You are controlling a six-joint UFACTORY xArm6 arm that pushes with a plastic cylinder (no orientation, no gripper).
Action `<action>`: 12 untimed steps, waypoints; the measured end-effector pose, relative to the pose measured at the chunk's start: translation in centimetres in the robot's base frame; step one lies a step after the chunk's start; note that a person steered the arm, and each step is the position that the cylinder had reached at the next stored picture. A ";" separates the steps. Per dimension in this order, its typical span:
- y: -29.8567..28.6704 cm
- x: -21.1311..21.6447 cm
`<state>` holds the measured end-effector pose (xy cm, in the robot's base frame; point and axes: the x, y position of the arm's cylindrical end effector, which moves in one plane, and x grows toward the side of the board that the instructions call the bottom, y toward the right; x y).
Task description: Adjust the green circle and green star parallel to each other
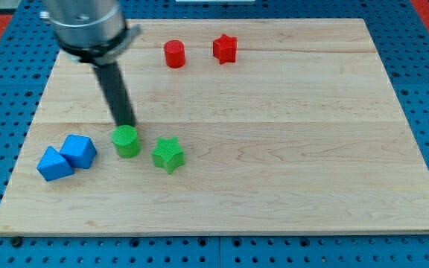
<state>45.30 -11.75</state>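
Observation:
The green circle block (126,141) sits at the lower left of the wooden board (274,149). The green star block (168,154) lies just to its right and slightly lower, with a small gap between them. My tip (126,124) is at the top edge of the green circle, touching or nearly touching it from the view's top. The rod slants up to the arm body (88,26) at the view's top left.
Two blue blocks (78,151) (53,164) lie side by side left of the green circle. A red cylinder (174,54) and a red star (225,48) sit near the board's top edge. A blue pegboard surrounds the board.

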 end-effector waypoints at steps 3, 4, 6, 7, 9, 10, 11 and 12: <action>-0.6 -1.2; -4.1 0.8; 4.7 6.6; 4.2 3.9; 8.8 7.7; 18.3 1.3; 26.9 -8.6; 24.8 -17.4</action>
<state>27.85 13.04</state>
